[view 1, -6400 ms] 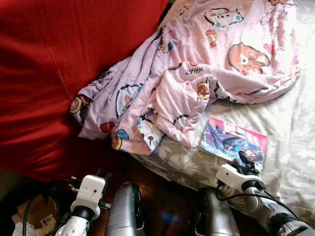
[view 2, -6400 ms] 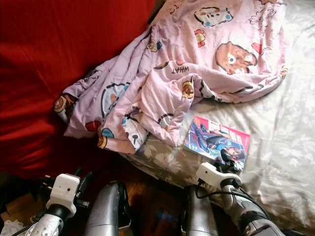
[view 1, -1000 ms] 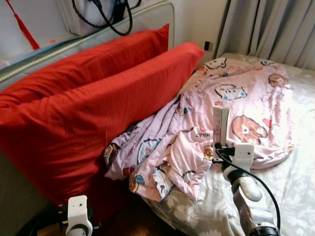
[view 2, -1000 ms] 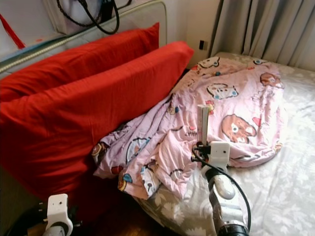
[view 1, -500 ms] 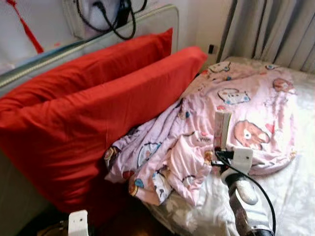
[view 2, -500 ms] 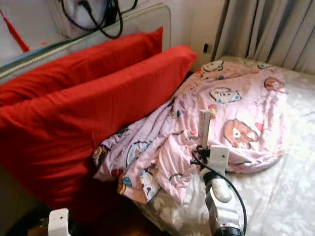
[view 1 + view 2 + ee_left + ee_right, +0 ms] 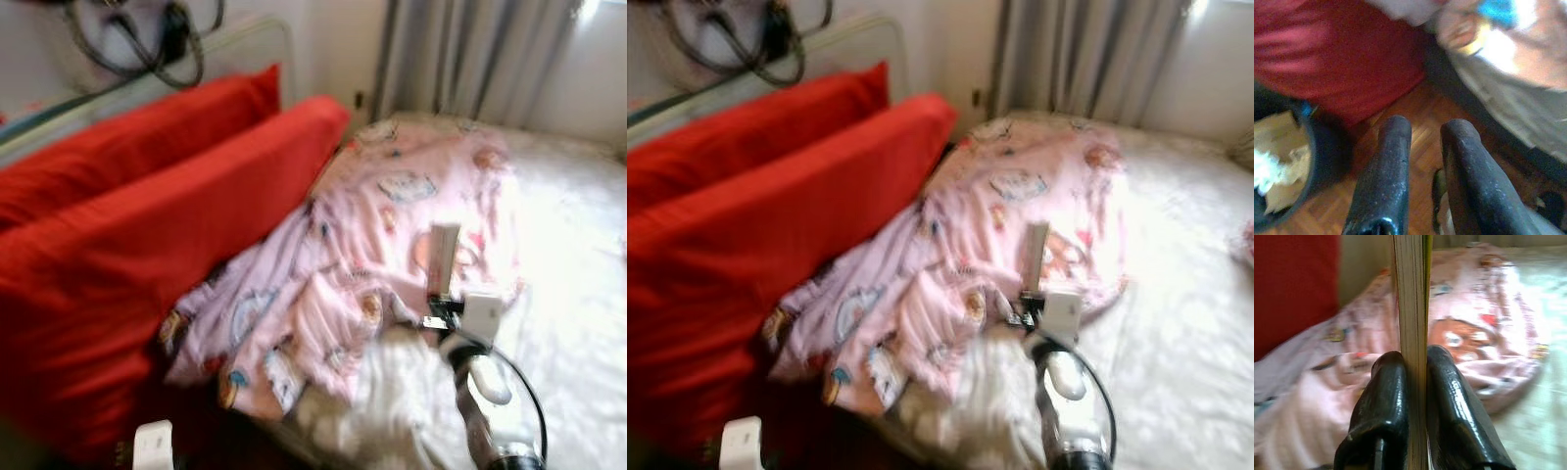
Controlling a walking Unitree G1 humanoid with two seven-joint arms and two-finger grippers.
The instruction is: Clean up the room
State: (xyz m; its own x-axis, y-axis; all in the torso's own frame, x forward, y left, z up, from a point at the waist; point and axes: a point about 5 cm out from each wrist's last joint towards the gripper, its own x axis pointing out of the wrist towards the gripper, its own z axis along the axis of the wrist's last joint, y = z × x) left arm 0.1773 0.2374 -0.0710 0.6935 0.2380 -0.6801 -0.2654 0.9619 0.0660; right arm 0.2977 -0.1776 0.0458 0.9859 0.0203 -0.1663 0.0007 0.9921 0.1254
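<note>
My right gripper (image 7: 440, 302) is shut on a thin book (image 7: 442, 258) and holds it upright, edge toward me, above the bed. In the right wrist view the book's page edge (image 7: 1410, 303) stands between the two black fingers (image 7: 1383, 396). Behind it a crumpled pink cartoon blanket (image 7: 382, 225) lies on the bed's white floral sheet (image 7: 573, 294). My left arm (image 7: 152, 446) hangs low by the bedside. Its gripper (image 7: 1420, 161) is over the wood floor, fingers a little apart with nothing between them.
Two large red pillows (image 7: 147, 225) lean against the headboard on the left. Grey curtains (image 7: 460, 59) hang behind the bed. Black cables (image 7: 137, 39) hang on the wall. A dark bin (image 7: 1327, 156) holding paper stands on the floor near my left gripper.
The book lay flat on the sheet 6.4 s ago; now my right gripper holds it upright. Over the last second the view has swung right and blurred; the book stays gripped.
</note>
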